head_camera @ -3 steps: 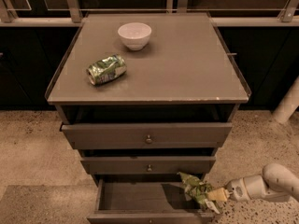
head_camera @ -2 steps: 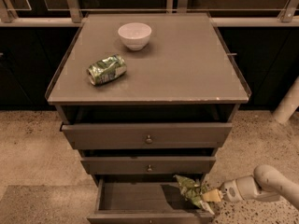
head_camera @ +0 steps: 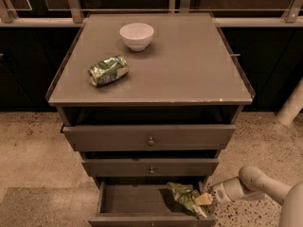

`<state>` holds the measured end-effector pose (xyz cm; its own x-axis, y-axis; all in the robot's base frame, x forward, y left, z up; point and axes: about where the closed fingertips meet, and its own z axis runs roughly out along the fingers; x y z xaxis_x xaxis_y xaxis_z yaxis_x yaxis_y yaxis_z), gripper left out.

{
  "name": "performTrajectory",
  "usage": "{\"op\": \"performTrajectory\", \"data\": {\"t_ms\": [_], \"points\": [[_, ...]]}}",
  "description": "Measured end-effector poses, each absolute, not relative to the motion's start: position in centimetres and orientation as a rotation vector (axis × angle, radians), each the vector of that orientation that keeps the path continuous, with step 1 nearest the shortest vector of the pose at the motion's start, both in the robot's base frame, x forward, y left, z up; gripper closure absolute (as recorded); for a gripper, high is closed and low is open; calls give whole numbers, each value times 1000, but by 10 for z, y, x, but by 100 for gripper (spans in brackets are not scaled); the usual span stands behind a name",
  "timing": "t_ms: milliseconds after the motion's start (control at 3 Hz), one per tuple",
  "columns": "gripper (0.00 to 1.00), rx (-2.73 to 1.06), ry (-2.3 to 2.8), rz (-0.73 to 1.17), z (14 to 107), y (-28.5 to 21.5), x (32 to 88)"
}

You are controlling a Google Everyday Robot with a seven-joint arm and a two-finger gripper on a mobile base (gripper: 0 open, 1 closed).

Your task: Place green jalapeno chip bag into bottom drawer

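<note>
The green jalapeno chip bag, crumpled green foil, hangs over the right end of the bottom drawer, which is pulled out and open. My gripper comes in from the lower right on a pale arm. It is shut on the bag's right edge, just inside the drawer's right wall. The bag's lower part dips into the drawer.
A crushed green-and-white can and a white bowl sit on the cabinet top. The two upper drawers with knobs are slightly pulled out above the bottom drawer. Speckled floor lies on both sides.
My gripper has moved left with the bag, carrying it from the drawer's right edge further over the open drawer. The can and bowl have not moved.
</note>
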<state>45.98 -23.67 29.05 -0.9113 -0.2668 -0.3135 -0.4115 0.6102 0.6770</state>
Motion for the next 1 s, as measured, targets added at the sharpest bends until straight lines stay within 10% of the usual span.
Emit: {"op": "performTrajectory", "data": {"t_ms": [667,1000], "points": [[100,-687,2721,1061,256,-216,463],[83,-716,2744,1031,245,-213,463]]}}
